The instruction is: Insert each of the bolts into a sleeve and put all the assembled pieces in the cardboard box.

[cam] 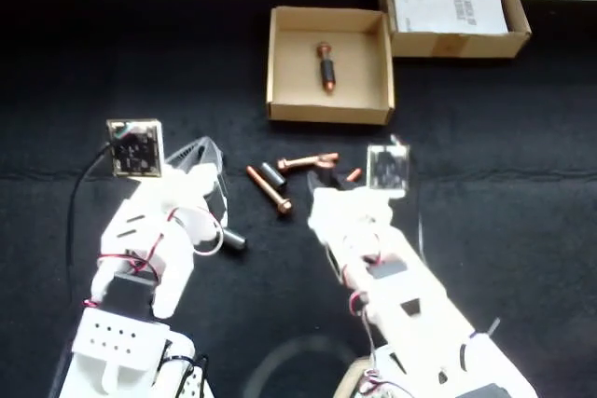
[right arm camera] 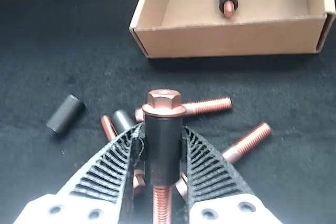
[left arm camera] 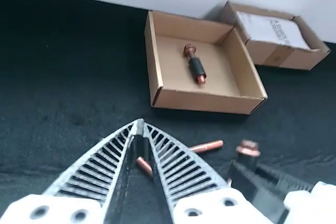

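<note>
Bolts (cam: 306,162) lie loose on the black table (cam: 522,230) between the two arms, with one dark sleeve (cam: 272,174) among them and another sleeve (cam: 233,241) close to the left arm. The right gripper (right arm camera: 163,129) has its fingers clamped on a sleeved bolt (right arm camera: 163,150), whose head pokes out past the fingertips, just above that scatter. The left gripper (left arm camera: 139,127) hangs over the table with its fingers pressed together at the tips, holding nothing. One assembled piece (cam: 326,67) lies in the open cardboard box (cam: 280,62). A second box (cam: 454,44) with a printed sheet (cam: 448,5) in it sits just beside the first box's far corner.
</note>
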You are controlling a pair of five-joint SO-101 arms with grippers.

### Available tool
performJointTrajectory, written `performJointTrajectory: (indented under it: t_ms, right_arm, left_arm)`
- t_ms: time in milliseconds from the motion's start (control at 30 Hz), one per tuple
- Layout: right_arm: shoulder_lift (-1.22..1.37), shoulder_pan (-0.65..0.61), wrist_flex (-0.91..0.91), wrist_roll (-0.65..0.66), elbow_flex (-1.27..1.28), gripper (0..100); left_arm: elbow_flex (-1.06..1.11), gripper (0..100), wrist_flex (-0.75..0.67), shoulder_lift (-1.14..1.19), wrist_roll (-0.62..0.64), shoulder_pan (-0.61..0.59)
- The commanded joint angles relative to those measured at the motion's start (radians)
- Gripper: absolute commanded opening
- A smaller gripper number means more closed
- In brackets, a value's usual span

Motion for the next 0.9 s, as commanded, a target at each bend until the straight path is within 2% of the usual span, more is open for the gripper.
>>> performJointTrajectory:
  t_ms: [0,300,767,867]
  right_arm:
    - [-0.010,0.007,0.148,-0.029,-0.188,0.6]
    - [0.027,-0.004,0.372,-0.035,-0.453,0.6]
    - [0.495,0.012,0.746,-0.077,-1.081,0.6]
    - [0.595,0.013,0.809,-0.077,-1.207,0.6]
  left_arm:
    - [0.073,1,-0.072,-0.010,-0.005,-0.004]
    - [0.202,1,-0.078,-0.010,-0.005,0.021]
    - [0.298,1,-0.075,-0.008,-0.002,0.047]
    - [0.298,1,-0.037,-0.008,0.003,0.047]
